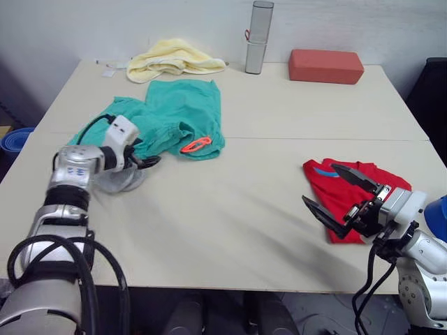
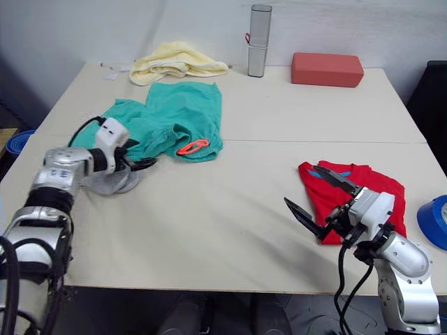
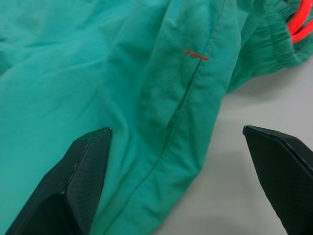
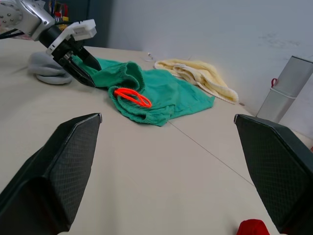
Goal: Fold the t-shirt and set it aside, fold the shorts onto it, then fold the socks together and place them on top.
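Note:
The teal-green shorts (image 1: 174, 115) lie crumpled at the back left of the table, their orange drawstring (image 1: 195, 144) at the near edge. My left gripper (image 1: 148, 162) stands open at the shorts' near hem; in the left wrist view its fingers (image 3: 83, 166) straddle the teal fabric (image 3: 98, 73). Grey socks (image 1: 120, 181) lie bunched under that wrist. The red t-shirt (image 1: 318, 174) rests folded at the front right. Just above the t-shirt's left edge, my right gripper (image 1: 335, 194) hangs open and holds nothing.
A pale yellow towel (image 1: 171, 57), a silver cylinder (image 1: 258, 38) and a red block (image 1: 325, 65) line the back of the table (image 1: 237, 209). A blue object (image 2: 434, 220) sits at the right edge, past the t-shirt.

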Action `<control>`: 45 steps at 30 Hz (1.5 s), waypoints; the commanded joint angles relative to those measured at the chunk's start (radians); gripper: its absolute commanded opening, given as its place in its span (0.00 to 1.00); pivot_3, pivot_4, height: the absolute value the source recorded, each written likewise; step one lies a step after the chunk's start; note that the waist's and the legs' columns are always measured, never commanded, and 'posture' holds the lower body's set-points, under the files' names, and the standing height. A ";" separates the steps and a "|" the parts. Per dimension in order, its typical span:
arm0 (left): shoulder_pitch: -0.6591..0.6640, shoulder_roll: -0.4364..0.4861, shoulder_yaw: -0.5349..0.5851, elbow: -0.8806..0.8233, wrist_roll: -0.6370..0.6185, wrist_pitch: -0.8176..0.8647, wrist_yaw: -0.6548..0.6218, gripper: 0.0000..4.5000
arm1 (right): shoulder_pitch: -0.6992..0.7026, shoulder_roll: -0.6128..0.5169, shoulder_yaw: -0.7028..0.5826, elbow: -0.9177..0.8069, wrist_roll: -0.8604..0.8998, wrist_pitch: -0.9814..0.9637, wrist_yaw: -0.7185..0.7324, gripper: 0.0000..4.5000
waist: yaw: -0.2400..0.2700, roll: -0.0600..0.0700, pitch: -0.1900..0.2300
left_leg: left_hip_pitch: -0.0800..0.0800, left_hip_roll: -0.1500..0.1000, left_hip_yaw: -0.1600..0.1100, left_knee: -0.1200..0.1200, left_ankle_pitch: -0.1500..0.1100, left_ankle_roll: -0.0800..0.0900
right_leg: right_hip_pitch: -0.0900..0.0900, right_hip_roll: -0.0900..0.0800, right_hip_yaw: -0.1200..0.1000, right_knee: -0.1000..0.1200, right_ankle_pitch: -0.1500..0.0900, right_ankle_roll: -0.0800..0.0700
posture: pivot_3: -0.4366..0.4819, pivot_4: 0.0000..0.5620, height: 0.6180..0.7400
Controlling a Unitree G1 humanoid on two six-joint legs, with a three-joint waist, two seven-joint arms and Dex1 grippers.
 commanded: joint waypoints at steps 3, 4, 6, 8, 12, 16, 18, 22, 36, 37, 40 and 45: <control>-0.071 -0.033 0.032 0.104 0.032 -0.055 0.070 0.87 | 0.027 -0.005 -0.021 -0.060 0.004 0.001 -0.024 1.00 | 0.004 -0.002 0.000 | 0.000 0.000 0.000 0.001 0.000 0.000 | 0.000 0.000 0.000 0.000 0.000 0.000 | 0.48 0.27 1.00; -0.079 -0.038 0.035 0.115 0.035 -0.063 0.077 0.80 | 0.031 -0.005 -0.022 -0.062 0.004 0.001 -0.025 1.00 | 0.006 -0.002 0.000 | 0.000 0.000 0.000 0.001 0.000 0.000 | 0.000 0.000 0.000 0.000 0.000 0.000 | 0.48 0.27 1.00; -0.093 -0.042 0.043 0.128 0.045 -0.086 0.107 0.66 | 0.038 -0.006 -0.022 -0.066 0.003 0.001 -0.028 1.00 | 0.007 -0.003 0.001 | 0.000 0.000 0.000 0.001 0.000 0.000 | 0.000 -0.001 0.001 0.000 0.000 0.001 | 0.48 0.27 1.00; -0.106 -0.043 0.055 0.138 0.050 -0.107 0.126 0.51 | 0.041 -0.006 -0.022 -0.071 0.001 0.004 -0.034 1.00 | 0.007 -0.004 0.001 | 0.000 0.000 0.000 0.001 0.000 0.000 | 0.000 0.000 0.001 0.000 0.000 0.001 | 0.48 0.27 1.00; -0.132 -0.050 0.094 0.145 0.039 -0.156 0.137 0.23 | 0.055 -0.004 -0.021 -0.080 -0.004 0.009 -0.047 1.00 | 0.008 -0.004 0.002 | 0.000 0.000 0.000 0.001 0.000 0.000 | 0.000 -0.001 0.001 0.000 0.000 0.001 | 0.48 0.27 1.00; -0.176 -0.064 0.131 0.136 0.016 -0.184 0.063 0.01 | 0.073 -0.007 -0.024 -0.094 -0.006 0.016 -0.058 1.00 | 0.008 -0.004 0.002 | 0.000 0.000 0.000 0.002 0.000 0.000 | 0.000 -0.001 0.000 0.001 0.000 0.001 | 0.48 0.27 1.00; -0.201 -0.070 0.126 0.116 0.017 -0.193 -0.030 0.01 | 0.087 -0.010 -0.031 -0.103 -0.006 0.018 -0.061 1.00 | 0.008 -0.004 0.002 | -0.001 0.000 0.000 0.002 0.000 0.000 | 0.000 0.000 0.000 0.001 0.000 0.001 | 0.48 0.27 1.00; -0.240 -0.092 0.110 0.028 -0.003 -0.159 -0.222 0.01 | 0.127 -0.027 -0.063 -0.114 0.012 0.031 -0.050 1.00 | 0.010 -0.005 0.002 | -0.001 -0.001 0.001 0.003 0.000 0.000 | 0.000 0.000 -0.001 0.001 0.001 0.001 | 0.48 0.27 1.00; 0.266 -0.129 0.061 -1.372 -0.384 0.941 -0.302 0.01 | 0.082 -0.126 -0.103 -0.101 0.102 0.139 0.006 1.00 | -0.017 -0.004 0.002 | 0.000 0.003 0.001 0.005 -0.001 0.000 | 0.000 0.001 0.016 0.003 0.001 0.001 | 0.48 0.27 1.00; 0.288 -0.149 0.082 -1.444 -0.425 1.012 -0.259 0.01 | 0.074 -0.129 -0.097 -0.104 0.120 0.160 0.007 1.00 | -0.016 -0.004 0.002 | 0.000 0.003 0.001 0.006 -0.001 0.000 | 0.000 0.001 0.016 0.003 0.001 0.001 | 0.48 0.27 1.00; 0.319 -0.205 0.120 -1.568 -0.482 1.123 -0.136 0.01 | 0.056 -0.136 -0.075 -0.123 0.168 0.227 0.010 1.00 | -0.008 -0.004 0.002 | 0.000 0.002 0.000 0.008 -0.001 0.001 | 0.001 0.000 0.016 0.002 0.001 0.001 | 0.48 0.27 1.00; 0.440 -0.215 0.070 -1.658 -0.473 1.075 -0.041 0.01 | 0.068 -0.191 -0.017 -0.185 0.244 0.397 0.023 1.00 | -0.006 -0.003 0.002 | 0.001 0.002 0.001 0.009 -0.002 0.001 | 0.001 0.000 0.017 0.001 0.001 0.001 | 0.48 0.27 1.00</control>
